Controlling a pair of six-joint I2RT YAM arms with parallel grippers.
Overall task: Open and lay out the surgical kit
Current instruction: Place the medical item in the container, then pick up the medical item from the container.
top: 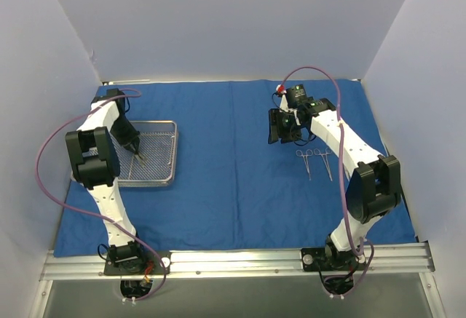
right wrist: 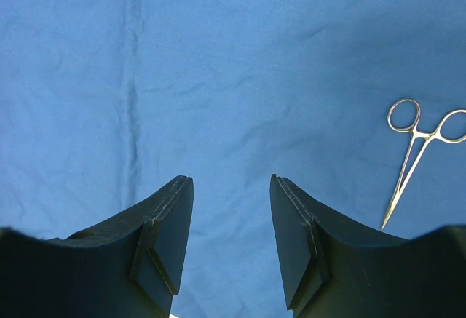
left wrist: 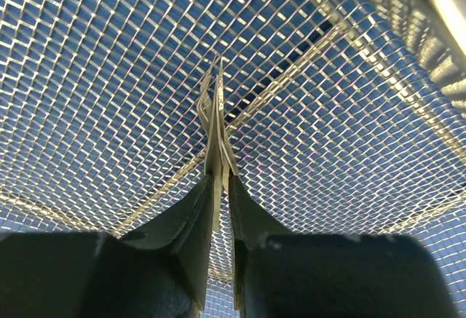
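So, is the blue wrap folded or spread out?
Spread out. The blue wrap lies flat as one sheet, with the mesh tray and two instruments resting on it.

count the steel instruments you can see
3. Two lie on the blue cloth: left instrument, right instrument. The third instrument is pinched by the left gripper over the mesh tray. None seems hidden.

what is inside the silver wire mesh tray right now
The left hand, shut on a thin steel scissor-like instrument. Royal-blue cloth shows through the shallow silver wire-mesh tray; the left arm hides part of its floor.
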